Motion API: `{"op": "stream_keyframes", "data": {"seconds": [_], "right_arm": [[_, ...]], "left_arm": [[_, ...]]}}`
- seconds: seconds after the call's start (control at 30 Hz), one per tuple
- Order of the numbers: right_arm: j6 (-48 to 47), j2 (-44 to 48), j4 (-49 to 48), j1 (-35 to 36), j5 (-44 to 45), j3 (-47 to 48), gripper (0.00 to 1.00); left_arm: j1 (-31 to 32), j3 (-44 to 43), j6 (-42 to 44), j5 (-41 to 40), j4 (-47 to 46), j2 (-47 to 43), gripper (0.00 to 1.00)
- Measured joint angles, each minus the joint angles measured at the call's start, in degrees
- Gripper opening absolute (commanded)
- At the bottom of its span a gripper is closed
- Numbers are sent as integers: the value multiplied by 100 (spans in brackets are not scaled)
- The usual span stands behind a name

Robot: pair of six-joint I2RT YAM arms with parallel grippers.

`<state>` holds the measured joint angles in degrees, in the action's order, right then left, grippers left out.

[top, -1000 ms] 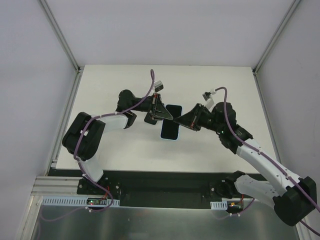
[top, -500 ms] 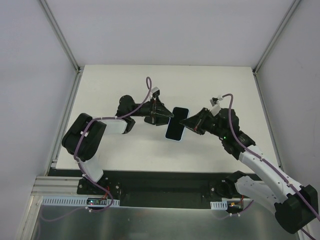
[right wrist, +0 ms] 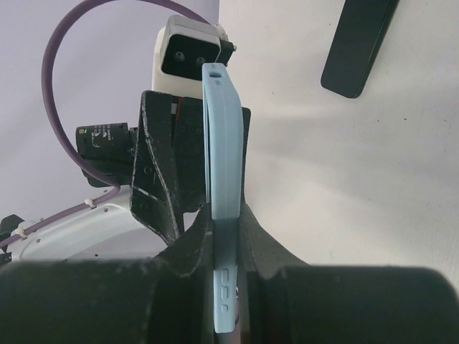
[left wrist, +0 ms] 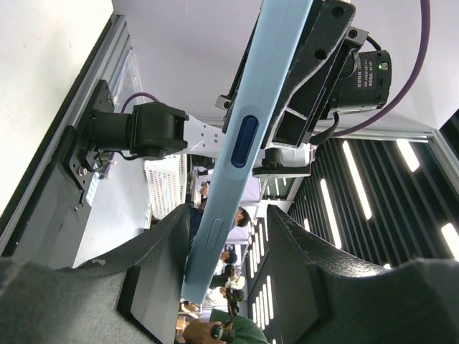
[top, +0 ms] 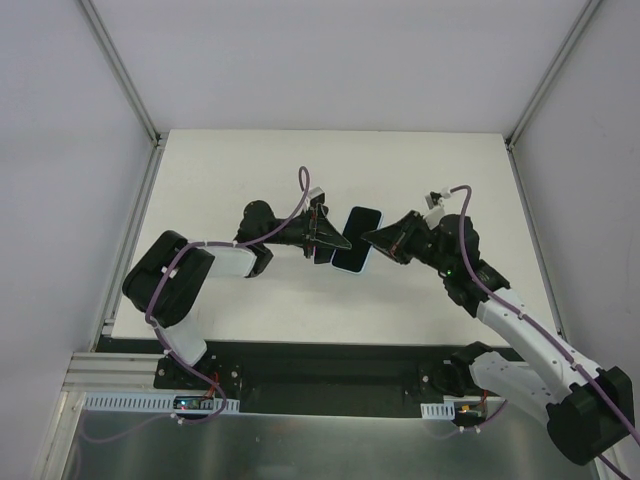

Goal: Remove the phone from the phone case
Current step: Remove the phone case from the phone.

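One phone in one phone case, held up between my two hands.
The phone sits inside its pale blue shell, above mid-counter. My right hand, at its 3 o'clock, pinches the case's edge tight. My left hand, at 9 o'clock, straddles the opposite edge, fingers narrowly parted with a gap showing.

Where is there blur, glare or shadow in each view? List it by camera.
Top external: even, soft light, faint shadows under the arms, no glare on the phone. Left wrist: phone case edge sharp, left gripper soft in the foreground, bright light strips behind. Right wrist: right gripper blurred up close, case edge crisp.
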<state>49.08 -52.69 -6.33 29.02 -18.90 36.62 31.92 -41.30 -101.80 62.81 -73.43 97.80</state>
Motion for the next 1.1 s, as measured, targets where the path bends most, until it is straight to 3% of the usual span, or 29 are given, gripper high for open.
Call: {"op": "stream_keyframes", "data": {"seconds": [0.17, 0.23, 0.27, 0.4, 0.43, 0.47, 0.6, 0.93, 1.1], "right_arm": [[57, -22, -164, -4, 28, -2, 1], [81, -22, -240, -4, 26, -2, 1], [87, -22, -240, -4, 33, -2, 1], [365, -44, -332, -33, 20, -76, 3], [378, -44, -352, -33, 13, -76, 11], [382, -46, -363, -33, 11, -76, 29], [61, -50, -28, -26, 109, 55, 45], [-981, -46, 1506, -94, 826, 1117, 50], [-929, -44, 1495, -269, 828, 1130, 38]], "left_arm": [[28, 0, -33, -7, 2, 0, 25], [44, 0, -70, -7, 2, 0, 3], [48, 0, -76, -13, -20, 0, 0], [55, -22, 24, -52, -203, -74, 0], [55, -22, 33, -66, -216, -85, 0], [55, -22, 46, -76, -216, -94, 0], [76, 9, 61, -83, -140, -136, 0], [105, 203, 151, -22, -28, -352, 0], [105, 227, 216, 22, 28, -354, 0]]}}
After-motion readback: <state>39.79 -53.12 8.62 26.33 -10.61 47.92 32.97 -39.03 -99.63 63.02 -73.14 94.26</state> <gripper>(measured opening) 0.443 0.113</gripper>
